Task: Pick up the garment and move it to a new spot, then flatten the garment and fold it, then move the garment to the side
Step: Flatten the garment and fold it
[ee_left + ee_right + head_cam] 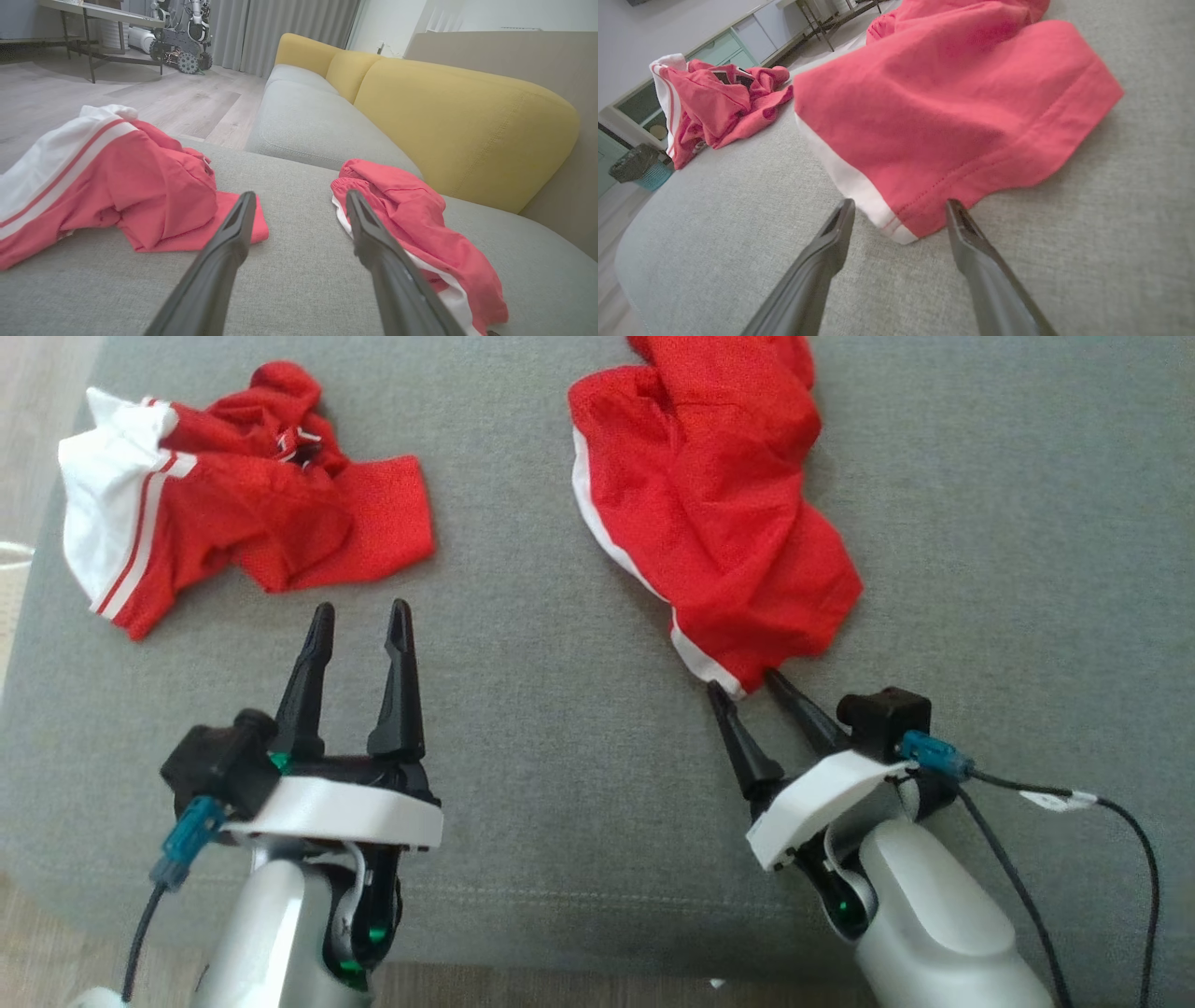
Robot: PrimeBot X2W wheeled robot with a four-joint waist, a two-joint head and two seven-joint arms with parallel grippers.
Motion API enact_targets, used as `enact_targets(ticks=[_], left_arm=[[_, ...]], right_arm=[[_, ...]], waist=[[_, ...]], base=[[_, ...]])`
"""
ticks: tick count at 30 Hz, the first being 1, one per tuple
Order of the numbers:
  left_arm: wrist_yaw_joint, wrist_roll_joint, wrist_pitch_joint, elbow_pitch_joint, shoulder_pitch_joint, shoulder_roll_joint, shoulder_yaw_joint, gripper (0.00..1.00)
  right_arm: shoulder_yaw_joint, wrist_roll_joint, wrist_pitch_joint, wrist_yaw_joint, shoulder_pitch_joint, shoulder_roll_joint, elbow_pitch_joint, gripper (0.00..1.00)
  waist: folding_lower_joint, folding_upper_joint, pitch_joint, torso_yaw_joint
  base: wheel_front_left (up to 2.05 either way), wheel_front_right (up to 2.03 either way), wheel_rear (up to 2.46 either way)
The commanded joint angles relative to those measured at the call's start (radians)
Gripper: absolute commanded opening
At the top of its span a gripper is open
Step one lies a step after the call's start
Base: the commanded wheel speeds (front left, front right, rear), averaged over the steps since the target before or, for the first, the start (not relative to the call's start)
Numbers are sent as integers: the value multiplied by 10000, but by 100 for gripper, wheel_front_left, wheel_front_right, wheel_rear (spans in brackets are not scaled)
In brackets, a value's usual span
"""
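Both of your grippers sit near the front edge of the grey seat cushion (560,784). The left gripper (362,607) has its jaws spread wide with nothing between them, over bare cushion just short of the second garment (233,513). The right gripper (744,681) is spread just as wide and holds nothing; its tips sit at the near corner of the garment (728,523).

The head view makes that look like contact. The right wrist view tells you more: the white-trimmed hem corner lies flat on the cushion between the two fingers, with a gap to one finger and the other just beside the fabric edge.

From there the garment runs crumpled toward the far edge, right of centre. The second garment, red with a white striped panel, is bunched at the far left corner, well apart from it.

The left wrist view adds a yellow backrest (467,126) beyond the garment and a wheeled robot (182,42) across the floor. The right wrist view adds a basket (637,165) on the floor past the cushion's left edge.
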State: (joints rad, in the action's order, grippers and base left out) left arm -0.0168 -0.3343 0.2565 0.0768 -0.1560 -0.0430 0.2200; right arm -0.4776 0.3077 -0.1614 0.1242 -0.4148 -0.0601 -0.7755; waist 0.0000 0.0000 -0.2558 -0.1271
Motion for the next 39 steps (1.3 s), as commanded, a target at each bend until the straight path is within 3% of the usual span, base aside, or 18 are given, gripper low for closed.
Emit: enact_targets(ticks=[1, 11, 12, 13, 14, 27, 39], left_arm=[[-8, -20, 53, -313, -437, -72, -239, 100], [-63, -107, 53, -357, -571, -72, -152, 100], [-70, -114, 53, -364, -587, -72, -153, 100], [-75, -116, 53, -369, -600, -72, -157, 100], [-80, -117, 53, -374, -609, -72, -166, 100], [-86, -93, 53, -334, -531, -72, -329, 100], [18, 48, 53, -334, -414, -72, -429, 100]], right_arm=[[-102, -271, -145, 65, -219, 98, 76, 100], [-105, -913, 7, 65, -545, 99, -534, 100], [-82, -1001, 51, 65, -580, 99, -604, 76], [-60, -1131, 59, 65, -621, 99, -659, 4], [-18, -1237, 59, 65, -651, 99, -702, 0], [1728, -3175, -262, 65, -460, 75, -512, 0], [2833, -4231, 732, 65, 5, -952, 1562, 0]], waist=[[0, 0, -71, -95], [0, 0, -249, -247], [0, 0, -264, -242], [0, 0, -272, -230], [0, 0, -276, -209], [0, 0, 244, 627], [0, 0, 486, 1690]], base=[[0, 0, 0], [0, 0, 0], [0, 0, 0], [0, 0, 0], [0, 0, 0], [0, 0, 0], [0, 0, 0]])
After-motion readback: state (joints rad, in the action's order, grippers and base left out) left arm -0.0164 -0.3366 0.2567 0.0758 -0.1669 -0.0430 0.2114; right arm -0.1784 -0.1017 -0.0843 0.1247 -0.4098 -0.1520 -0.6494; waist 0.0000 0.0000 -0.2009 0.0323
